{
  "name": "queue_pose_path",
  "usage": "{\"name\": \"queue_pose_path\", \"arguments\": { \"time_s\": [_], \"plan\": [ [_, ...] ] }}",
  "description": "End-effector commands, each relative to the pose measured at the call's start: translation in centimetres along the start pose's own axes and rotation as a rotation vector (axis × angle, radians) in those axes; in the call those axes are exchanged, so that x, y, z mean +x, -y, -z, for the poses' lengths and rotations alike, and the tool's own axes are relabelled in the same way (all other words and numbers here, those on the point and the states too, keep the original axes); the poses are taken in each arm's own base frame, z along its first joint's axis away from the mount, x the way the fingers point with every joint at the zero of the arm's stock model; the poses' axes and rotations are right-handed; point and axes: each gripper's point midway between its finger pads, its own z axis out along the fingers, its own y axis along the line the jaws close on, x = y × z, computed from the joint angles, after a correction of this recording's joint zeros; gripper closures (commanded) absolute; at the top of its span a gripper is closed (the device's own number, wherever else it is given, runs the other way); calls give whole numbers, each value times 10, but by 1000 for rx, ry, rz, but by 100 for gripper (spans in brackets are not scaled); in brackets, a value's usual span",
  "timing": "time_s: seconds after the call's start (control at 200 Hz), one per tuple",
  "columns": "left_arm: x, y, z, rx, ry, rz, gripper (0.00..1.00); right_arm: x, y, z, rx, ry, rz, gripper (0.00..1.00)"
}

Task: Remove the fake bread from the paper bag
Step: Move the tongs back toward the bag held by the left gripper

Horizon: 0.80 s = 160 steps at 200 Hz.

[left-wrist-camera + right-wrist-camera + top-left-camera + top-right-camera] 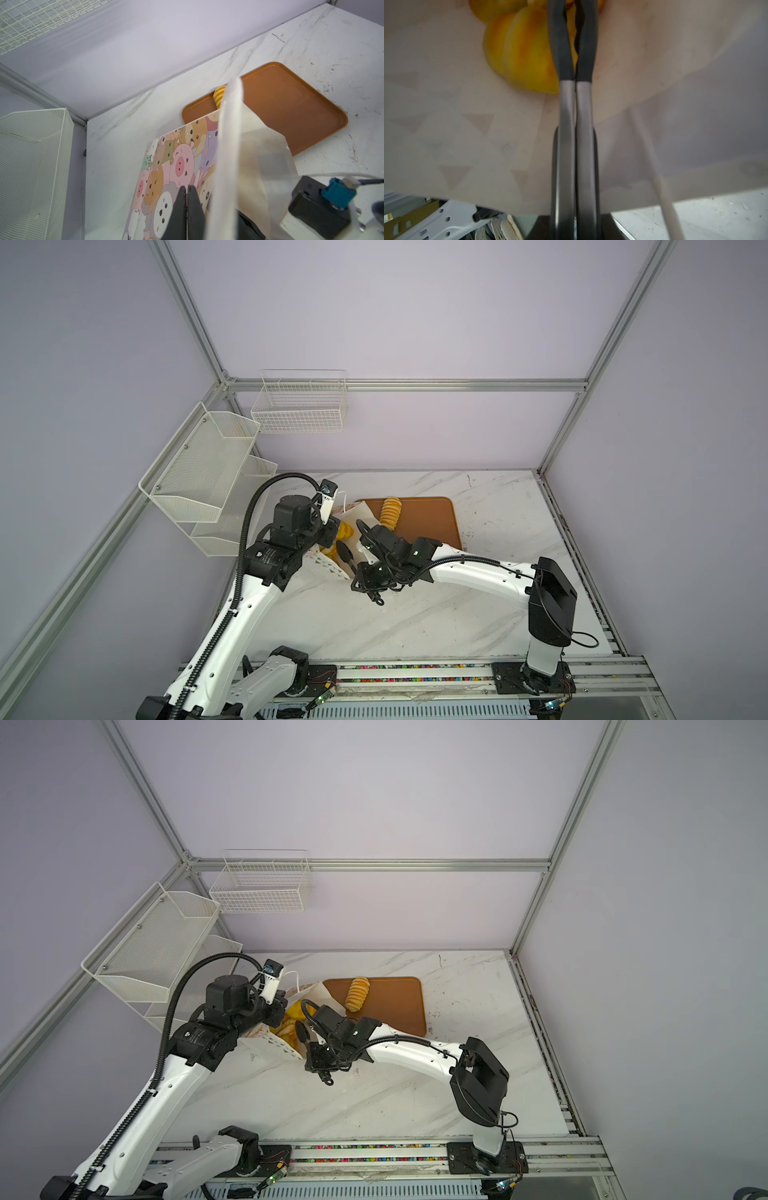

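The paper bag (326, 568) sits tilted on the counter (415, 614) with fake bread (525, 52) inside and one ridged roll (392, 512) beyond its mouth on the tray (432, 516). The right hand (575, 133), clamped on tongs (566, 41), is nearer. The tongs point into the bag, tips nearly together beside a yellow piece. The left hand (188, 207) is fully closed at the bag's rim; whether it pinches paper, I cannot tell.

- A white paper bag with a triangle print (328, 568) sits left of centre on the white marble-patterned tabletop (415, 614), its mouth open.
- Golden-yellow toy pastries (344, 531) show inside it.
- The right gripper (356, 570) holds black-tipped tongs (344, 553), and their tips are in the bag's mouth.
- The left gripper (330, 533) is at the bag's left edge.
- One ridged golden-yellow roll (391, 512) lies on a flat orange-brown tray (428, 518) just behind the bag.
- White mesh shelves (208, 472) and a white wire basket (299, 406) hang at the upper left.
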Motion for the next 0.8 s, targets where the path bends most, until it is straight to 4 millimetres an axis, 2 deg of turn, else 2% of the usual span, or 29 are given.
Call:
{"name": "queue_pose_path", "arguments": {
  "time_s": [0.0, 0.12, 0.24, 0.5, 0.635, 0.795],
  "plan": [
    [-9, 0, 0, -2, 88, 20, 100, -19, -28, 16, -85, 69, -22, 78],
    [-7, -1, -1, -12, 101, 0, 100, -20, -24, 18, -70, 83, -26, 78],
    [-13, -5, -1, -31, 109, -31, 100, -19, -21, 5, -95, 79, -35, 78],
    [-32, -27, 2, -146, 103, -200, 100, -44, -35, -19, -148, 136, 20, 79],
    [-21, -26, -7, -151, 74, -230, 100, -52, -28, -33, -122, 159, 54, 79],
    [10, -7, -17, -80, 40, -262, 100, -48, -11, -38, -94, 156, 52, 79]
  ]
}}
